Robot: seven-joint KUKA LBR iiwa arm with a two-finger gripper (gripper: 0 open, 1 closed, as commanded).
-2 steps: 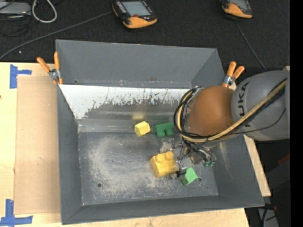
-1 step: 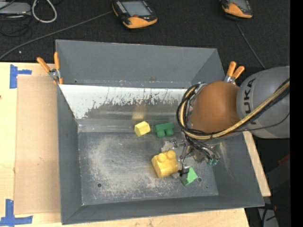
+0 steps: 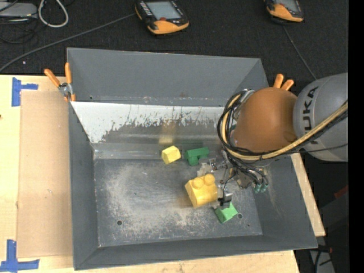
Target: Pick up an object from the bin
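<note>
The gripper sits low in the bin, just right of a chunky yellow block, with a small green block just nearer. I can't tell how open it is.

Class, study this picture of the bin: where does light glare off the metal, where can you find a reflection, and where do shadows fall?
Camera view: glare makes a bright band along the bin's back wall. In the same view, a faint yellowish reflection sits on that wall above the small yellow block. The floor looks darker under the arm, around the gripper and the green block.
</note>
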